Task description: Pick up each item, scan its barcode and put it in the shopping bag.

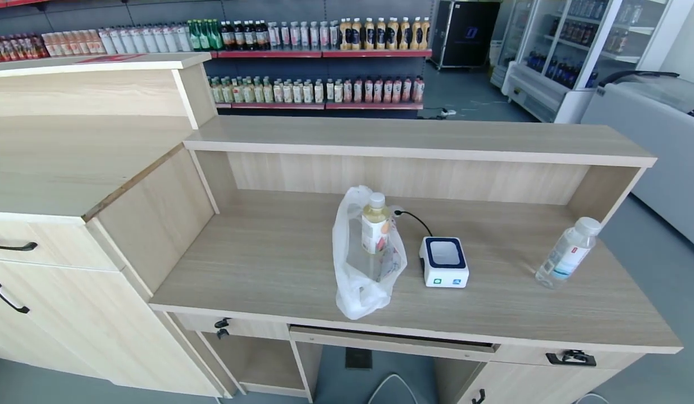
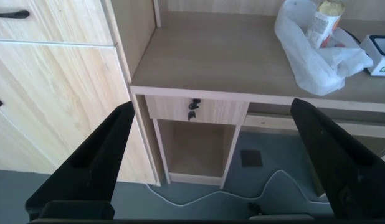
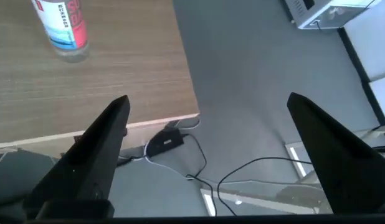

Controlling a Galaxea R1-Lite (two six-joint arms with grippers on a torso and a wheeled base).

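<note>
The left gripper (image 2: 211,106) is hanging with jaws wide apart before the counter (image 1: 268,264), where the limp shopping bag (image 1: 361,280) is holding a tea bottle (image 1: 375,224) beside the scanner (image 1: 444,261). Far right, the water bottle (image 1: 566,252) is standing upright, likely light and slick, so its labelled middle is looking the best hold. The right gripper (image 3: 208,98) is hovering nearby, fingers spread.

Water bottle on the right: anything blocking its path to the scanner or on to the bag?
Nothing visible. Bare counter lies between the water bottle and the scanner, and the scanner sits right beside the bag. The bag already holds one drink bottle, standing upright.
</note>
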